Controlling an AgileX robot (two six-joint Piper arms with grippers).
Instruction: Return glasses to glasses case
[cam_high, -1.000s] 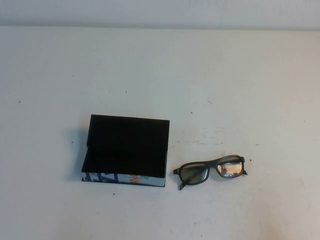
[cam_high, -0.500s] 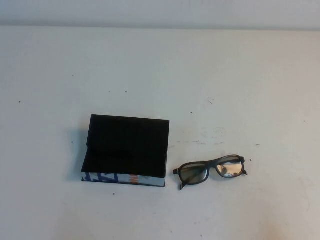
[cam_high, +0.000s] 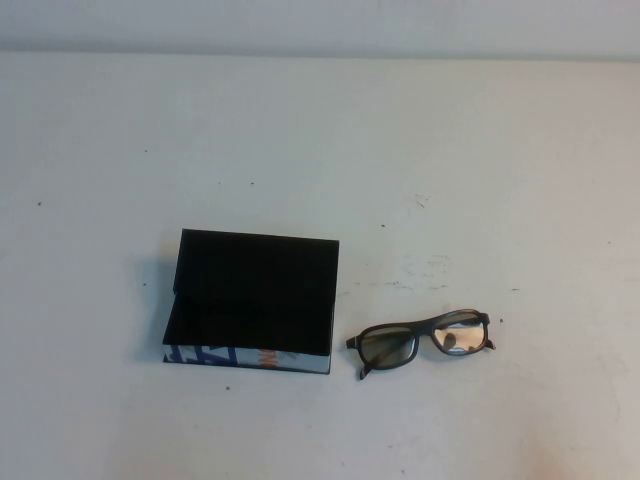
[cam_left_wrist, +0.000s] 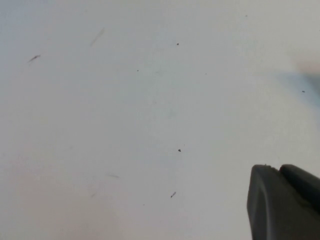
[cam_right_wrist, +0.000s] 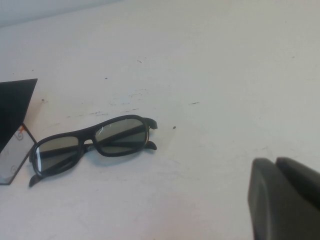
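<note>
The glasses (cam_high: 420, 334), black thick-rimmed with folded arms, lie on the white table just right of the glasses case (cam_high: 255, 290). The case is a black box that stands open with its flap lid tilted back, and its patterned side faces me. Neither gripper shows in the high view. In the right wrist view the glasses (cam_right_wrist: 95, 131) lie ahead of my right gripper (cam_right_wrist: 276, 161), well apart from it, with a corner of the case (cam_right_wrist: 12, 107) beside them. My right gripper is shut and empty. My left gripper (cam_left_wrist: 280, 168) is shut and empty over bare table.
The white table (cam_high: 400, 150) carries small dark specks and scuff marks. Its far edge meets a pale wall at the top of the high view. Nothing else stands on it.
The glasses and the case have not moved. The bright glare on the glasses' right-hand lens has dimmed a little.
</note>
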